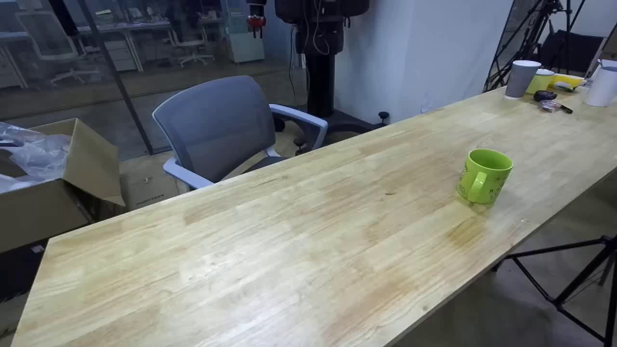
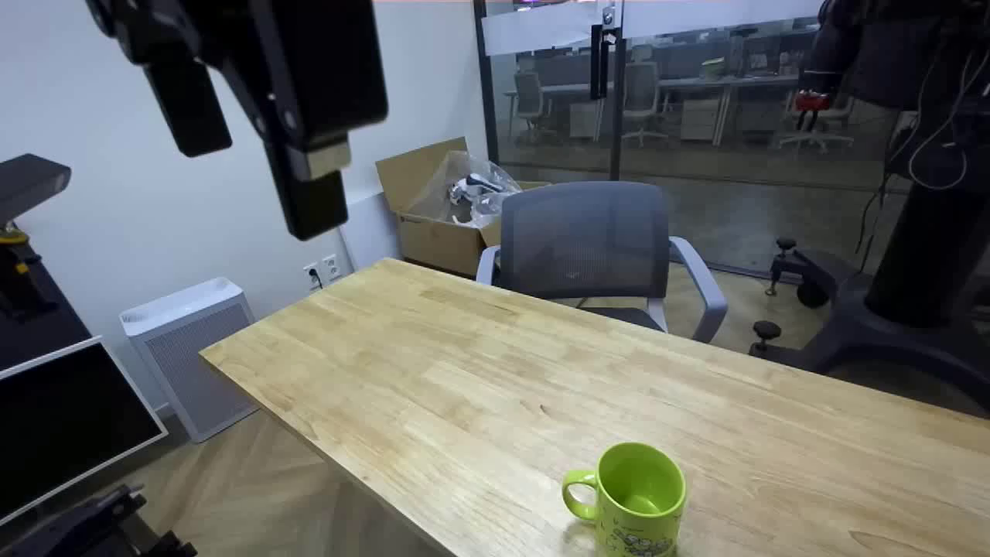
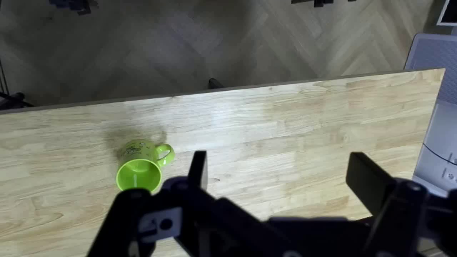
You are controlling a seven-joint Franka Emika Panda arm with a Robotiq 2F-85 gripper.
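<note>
Screen (image 2: 69, 425), dark, white-framed, low at far left in an exterior view. Next, fingers (image 2: 313, 203), spread wide, raised in air, apart from green mug (image 2: 646, 527). Then open cardboard box (image 2: 437, 241), clear plastic (image 2: 435, 186) inside, behind bench (image 2: 433, 379); beside box, grey mesh-backed chair (image 2: 584, 240). Nearer, right of middle, same mug, dark-printed, upright on bench, handle (image 2: 582, 477) to left. At far right, thick black column (image 2: 919, 251).
</note>
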